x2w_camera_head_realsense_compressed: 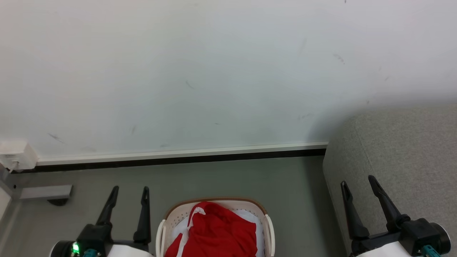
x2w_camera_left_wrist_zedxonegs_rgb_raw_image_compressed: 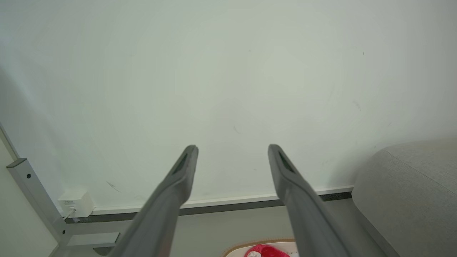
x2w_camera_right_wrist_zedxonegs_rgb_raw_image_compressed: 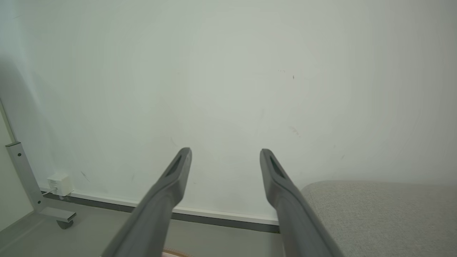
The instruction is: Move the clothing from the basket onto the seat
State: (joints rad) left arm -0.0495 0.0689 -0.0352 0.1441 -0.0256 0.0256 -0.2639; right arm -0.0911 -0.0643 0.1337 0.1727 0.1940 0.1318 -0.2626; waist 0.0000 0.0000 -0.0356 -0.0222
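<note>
The cream basket (x2w_camera_head_realsense_compressed: 171, 214) with a brown rim stands on the floor at the bottom middle of the head view, cut off by the frame edge. Red clothing (x2w_camera_head_realsense_compressed: 217, 228) with white trim lies heaped in it over a white cloth. The grey seat (x2w_camera_head_realsense_compressed: 403, 157) fills the right side. My left gripper (x2w_camera_head_realsense_compressed: 130, 192) is open and empty, just left of the basket. My right gripper (x2w_camera_head_realsense_compressed: 358, 180) is open and empty in front of the seat's end. The left wrist view shows the left gripper (x2w_camera_left_wrist_zedxonegs_rgb_raw_image_compressed: 232, 148), the basket (x2w_camera_left_wrist_zedxonegs_rgb_raw_image_compressed: 242, 247), a bit of clothing (x2w_camera_left_wrist_zedxonegs_rgb_raw_image_compressed: 266, 251) and the seat (x2w_camera_left_wrist_zedxonegs_rgb_raw_image_compressed: 410, 185). The right wrist view shows the right gripper (x2w_camera_right_wrist_zedxonegs_rgb_raw_image_compressed: 225, 151) and the seat (x2w_camera_right_wrist_zedxonegs_rgb_raw_image_compressed: 385, 214).
A pale wall (x2w_camera_head_realsense_compressed: 214, 71) with a dark-edged baseboard (x2w_camera_head_realsense_compressed: 178, 157) stands close behind the basket. At the far left are a white wall box (x2w_camera_head_realsense_compressed: 16, 154) and a grey metal frame foot with a caster (x2w_camera_head_realsense_compressed: 46, 192). Grey floor (x2w_camera_head_realsense_compressed: 250, 178) lies between basket and wall.
</note>
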